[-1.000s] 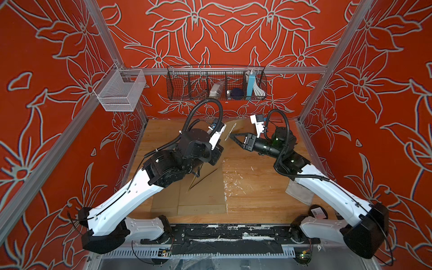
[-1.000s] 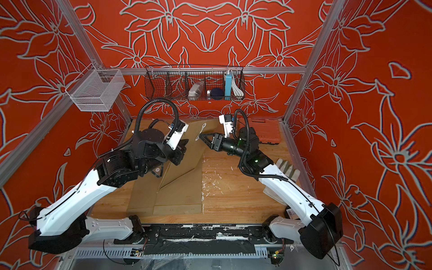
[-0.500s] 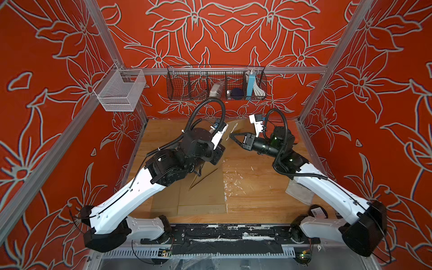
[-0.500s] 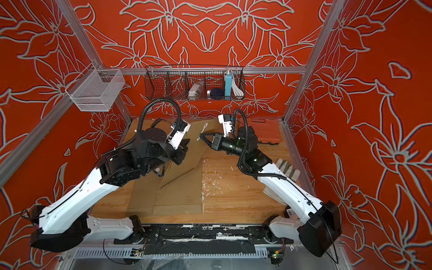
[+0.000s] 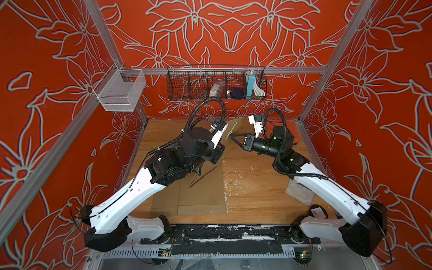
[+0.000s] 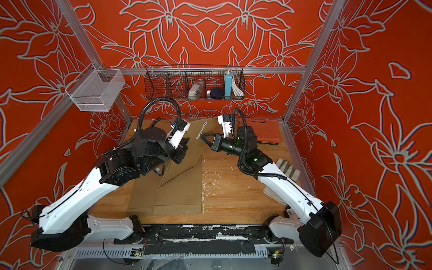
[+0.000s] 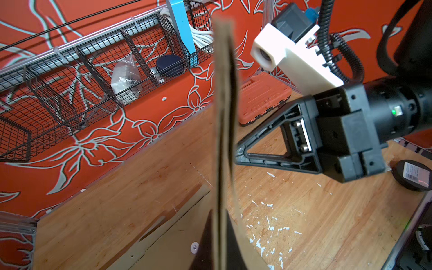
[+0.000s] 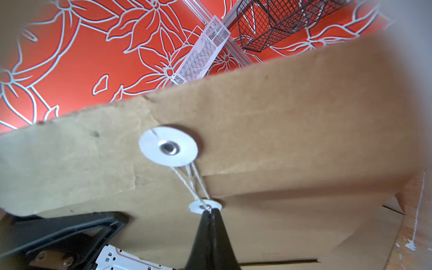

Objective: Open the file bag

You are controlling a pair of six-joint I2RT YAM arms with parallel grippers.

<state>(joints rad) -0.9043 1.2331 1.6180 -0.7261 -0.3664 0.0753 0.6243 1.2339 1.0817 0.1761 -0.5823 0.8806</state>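
The brown kraft-paper file bag (image 6: 184, 187) is held up above the middle of the wooden worktop (image 6: 233, 187). Another brown bag is flat on the boards below, and this one is raised and stands almost on edge. The left end effector (image 7: 219, 243) is clamped on the raised bag: in the left wrist view the paper's edge runs straight up from between its dark fingers (image 7: 203, 247). The right end effector (image 8: 210, 217) points at the bag from the other side. Its jaws are pressed fully together, with the tips at the small white paper disc (image 8: 195, 207) on the bag's face. A thin white string (image 8: 190, 182) runs in several strands from the larger white disc with a metal eyelet (image 8: 168, 147) on the flap down to that small disc. The tips appear to nip the string there, though the pinch itself is too close and blurred to be sure. Behind the right arm an orange plastic case (image 6: 264, 133) lies on the worktop near the back wall
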